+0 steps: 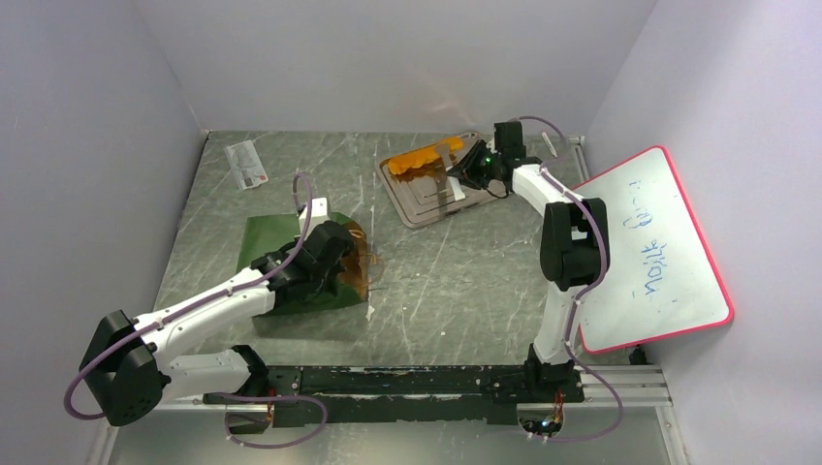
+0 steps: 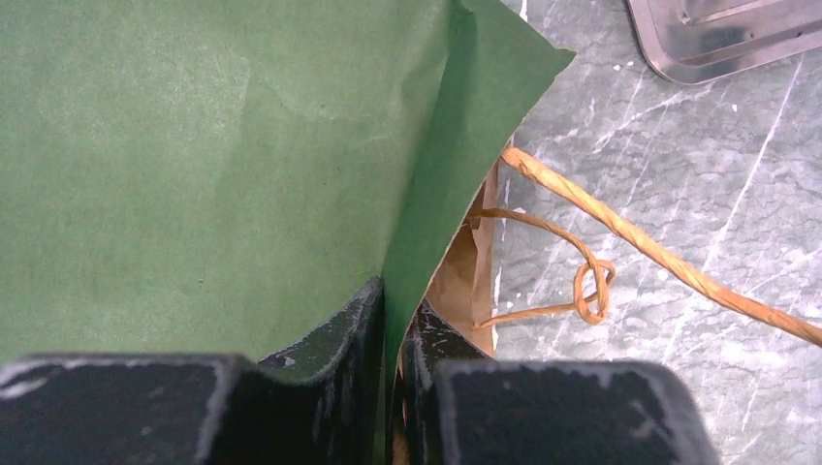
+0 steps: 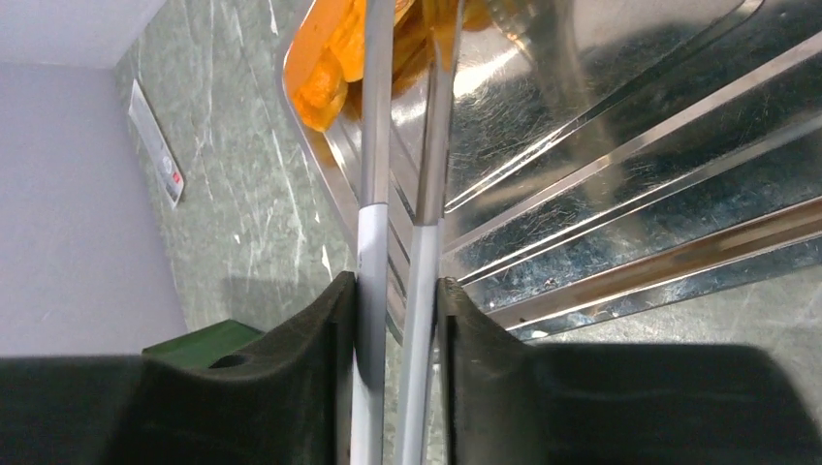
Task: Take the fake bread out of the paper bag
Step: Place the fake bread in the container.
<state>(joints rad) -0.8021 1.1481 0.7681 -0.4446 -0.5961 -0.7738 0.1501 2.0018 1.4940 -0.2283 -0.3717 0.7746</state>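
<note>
Inspecting from the tray (image 1: 426,205) as reference: the right gripper (image 3: 397,310) is clamped on the white-sleeved handles of metal tongs (image 3: 373,145). The tong blades reach to the tray's far side, where an orange piece of the fake bread (image 1: 412,160) lies close against the rim. The tong tips are cut off from view, so whether they pinch the bread cannot be told.

Well to the near left of the tray, the left gripper (image 2: 393,325) has its fingers closed on the green wall of the paper bag (image 2: 194,145) at the mouth, which faces the tray. A cord handle (image 2: 630,232) trails on the table between bag and tray.

Hazards, as judged:
- The thin handles may twist in the right gripper's hold and skew the blades.
- A careless release could nudge the bread over the rim.
- A pull on the pinched paper could tear it.
- The loose cord could snag the tongs.
- Contents of the bag: not visible.
</note>
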